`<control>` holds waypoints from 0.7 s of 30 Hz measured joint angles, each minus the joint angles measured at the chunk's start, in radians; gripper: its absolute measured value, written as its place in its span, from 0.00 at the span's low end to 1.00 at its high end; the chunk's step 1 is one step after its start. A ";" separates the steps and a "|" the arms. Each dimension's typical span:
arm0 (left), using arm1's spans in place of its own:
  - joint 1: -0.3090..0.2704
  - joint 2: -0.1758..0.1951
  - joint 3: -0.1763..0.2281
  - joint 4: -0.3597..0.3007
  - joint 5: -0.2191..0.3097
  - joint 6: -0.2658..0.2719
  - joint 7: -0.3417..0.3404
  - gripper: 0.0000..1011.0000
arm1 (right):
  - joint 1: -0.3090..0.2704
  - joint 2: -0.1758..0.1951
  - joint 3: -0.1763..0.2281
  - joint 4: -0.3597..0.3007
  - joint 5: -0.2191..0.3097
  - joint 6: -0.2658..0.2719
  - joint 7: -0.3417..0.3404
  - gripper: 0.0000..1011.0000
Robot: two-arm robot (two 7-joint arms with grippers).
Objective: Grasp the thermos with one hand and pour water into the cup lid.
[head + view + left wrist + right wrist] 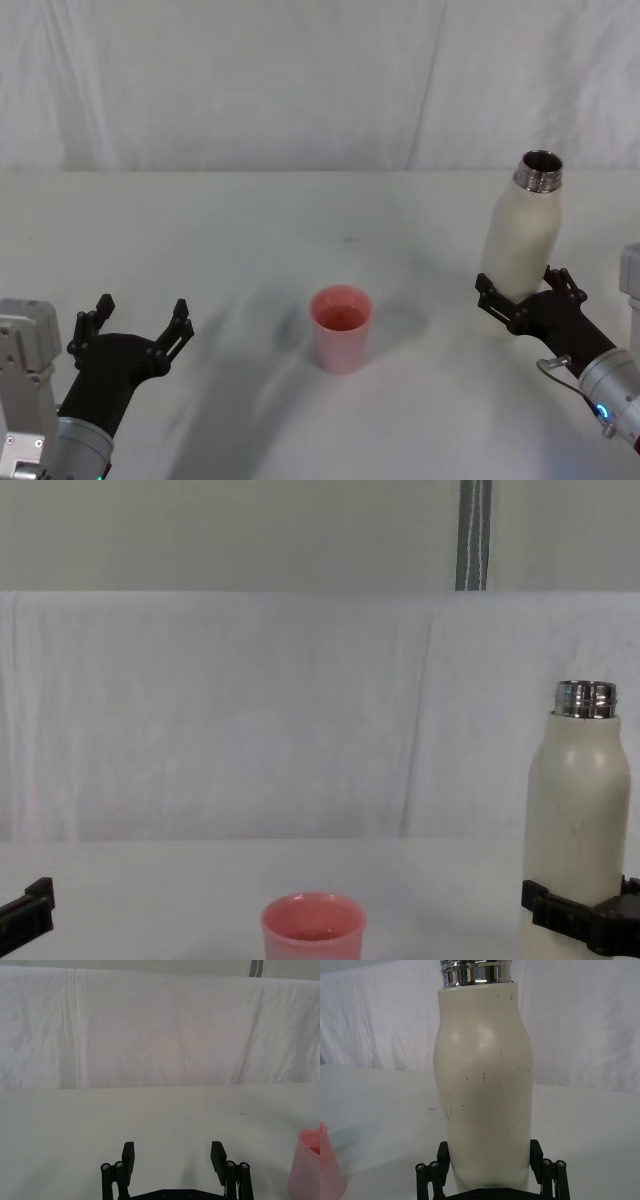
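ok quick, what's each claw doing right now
Left claw: open, holding nothing, low at the table's left.
Right claw: fingers on both sides of the thermos near its base; a firm grip cannot be told.

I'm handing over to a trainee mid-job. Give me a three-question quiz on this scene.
1. True or false: the thermos stands upright with its neck uncapped.
2. Which gripper's fingers flank the thermos: A left, B right?
3. Fill in: the cup lid stands ____ the two grippers.

Key:
1. True.
2. B: the right gripper sits around its lower body; the left gripper is open over the table.
3. Between.
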 joint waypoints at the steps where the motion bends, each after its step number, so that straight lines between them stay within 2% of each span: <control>1: 0.000 0.000 0.000 0.000 0.000 0.000 0.000 0.99 | 0.000 0.000 0.000 0.000 0.000 0.000 0.000 0.99; 21: 0.000 0.000 0.000 0.000 0.000 0.000 0.000 0.99 | -0.029 0.009 0.010 -0.017 0.026 0.017 0.009 0.99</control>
